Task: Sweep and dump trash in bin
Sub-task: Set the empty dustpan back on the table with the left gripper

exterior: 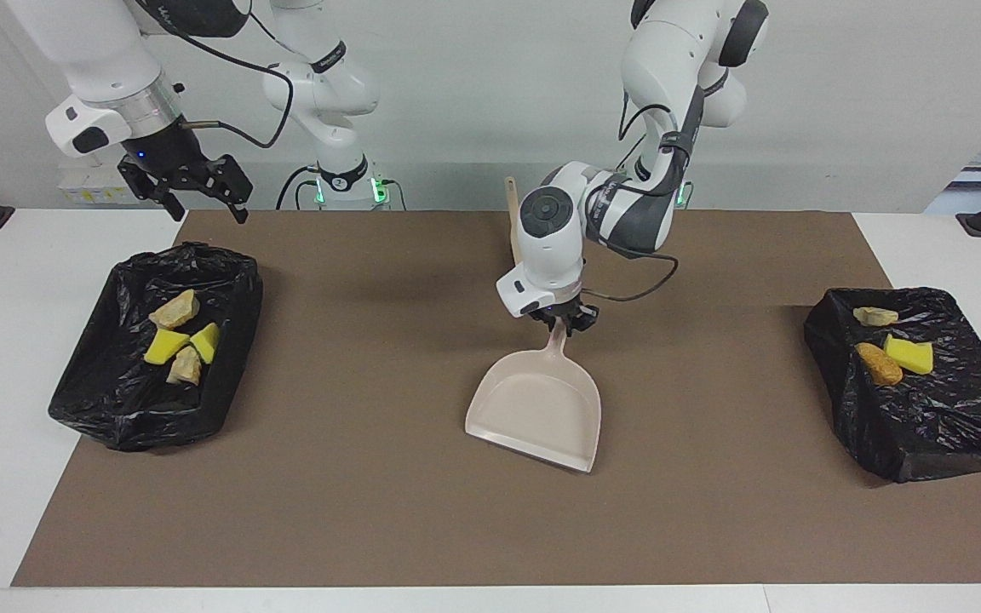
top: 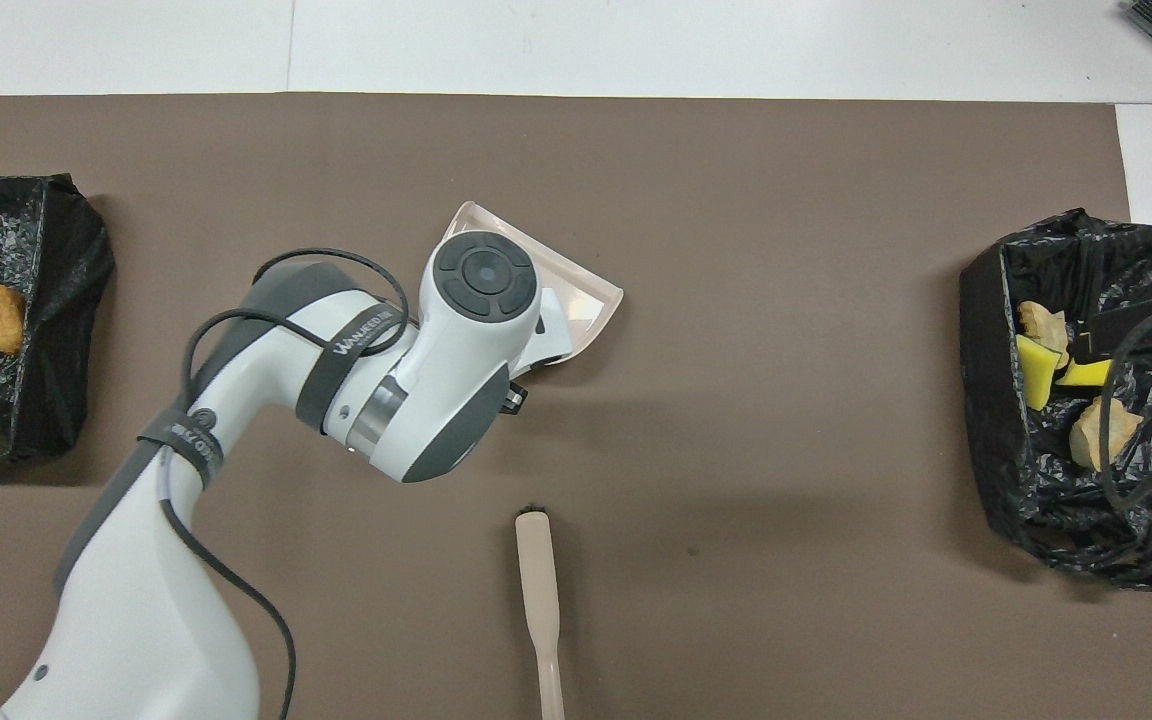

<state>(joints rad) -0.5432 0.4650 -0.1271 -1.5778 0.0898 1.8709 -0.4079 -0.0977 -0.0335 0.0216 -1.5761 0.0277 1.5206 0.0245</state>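
Observation:
My left gripper (exterior: 565,325) is shut on the handle of the beige dustpan (exterior: 537,409) over the middle of the brown mat. The pan's wide mouth points away from the robots. In the overhead view the left wrist covers most of the dustpan (top: 586,300). The trash lies in two black-lined bins. Several yellow and tan scraps (exterior: 177,340) sit in the bin (exterior: 116,400) at the right arm's end. Three scraps (exterior: 891,349) sit in the bin (exterior: 925,434) at the left arm's end. My right gripper (exterior: 205,203) hangs open and empty above the nearer rim of its bin.
The beige brush (top: 538,580) lies on the mat near the robots, between the two arm bases, its black bristles toward the dustpan. In the facing view the left arm hides most of the brush (exterior: 511,204). White table borders the mat (exterior: 371,511).

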